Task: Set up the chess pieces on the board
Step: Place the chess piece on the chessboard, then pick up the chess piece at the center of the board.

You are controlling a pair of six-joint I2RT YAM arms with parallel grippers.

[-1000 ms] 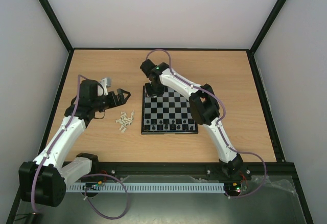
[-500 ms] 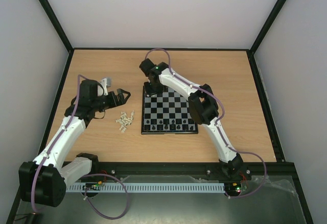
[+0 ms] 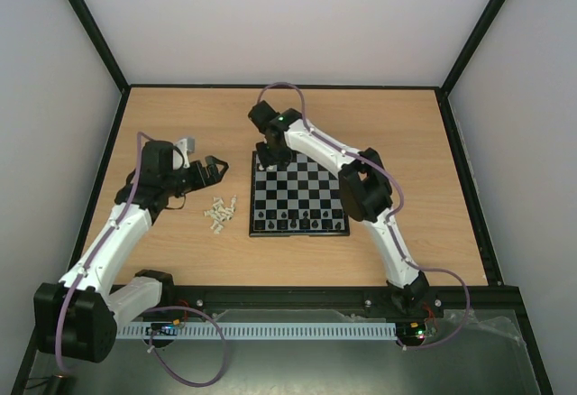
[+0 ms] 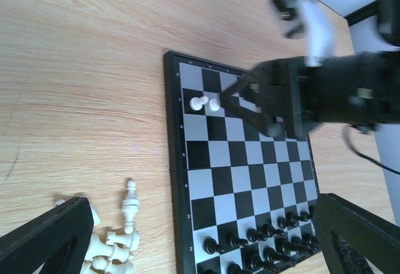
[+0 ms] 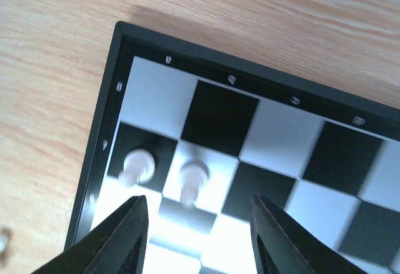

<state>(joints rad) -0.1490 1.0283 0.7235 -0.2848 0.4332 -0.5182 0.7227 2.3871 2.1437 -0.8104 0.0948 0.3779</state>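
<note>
On the surface (image 3: 180, 251) the board (image 3: 299, 198) lies centre frame, where the right pincer (image 5: 197, 221), shut a second ago, now stands apart over a pawn (image 5: 193, 183) at its upper-left corner, probably placed, while the left pincer (image 3: 215, 170) gapes near the white heap (image 3: 219, 214).

We count two arms, the left arm (image 3: 113, 233) and the right arm (image 3: 317, 150), each with white link shells and black joint housings. A mauve cable (image 3: 281, 88) loops along each. A green light (image 3: 279, 123) glows on the right one. The left end effector (image 3: 216, 170) and the right end effector (image 3: 268, 163) have matte black, wedge-shaped fingers (image 5: 119, 239).
</note>
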